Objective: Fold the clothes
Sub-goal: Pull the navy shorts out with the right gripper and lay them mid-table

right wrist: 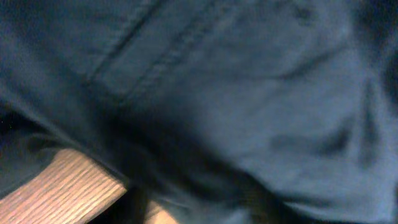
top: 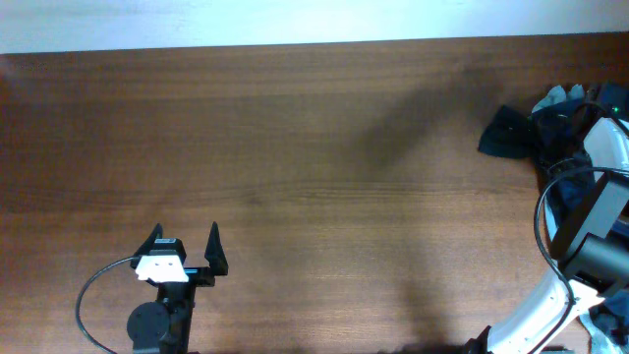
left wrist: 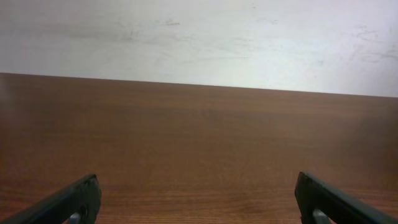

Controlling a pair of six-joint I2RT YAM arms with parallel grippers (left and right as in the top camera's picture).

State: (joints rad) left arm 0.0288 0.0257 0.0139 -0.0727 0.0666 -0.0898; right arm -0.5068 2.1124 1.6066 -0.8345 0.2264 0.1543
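A pile of dark blue clothes [top: 511,133] lies at the table's far right edge. My right arm [top: 607,147] reaches into that pile, and its gripper is buried in the cloth. The right wrist view is filled with dark blue fabric [right wrist: 249,93] with a stitched seam, very close to the camera; the fingers cannot be made out. A bit of pale wood [right wrist: 56,186] shows under the cloth. My left gripper [top: 186,231] is open and empty near the front left of the table, far from the clothes. It also shows in the left wrist view [left wrist: 198,186], jaws wide apart over bare wood.
The brown wooden table [top: 295,147] spans the view, with a pale wall [left wrist: 199,37] behind it. More bluish cloth [top: 614,315] shows at the bottom right corner by the right arm's base. A black cable [top: 98,285] loops beside the left arm.
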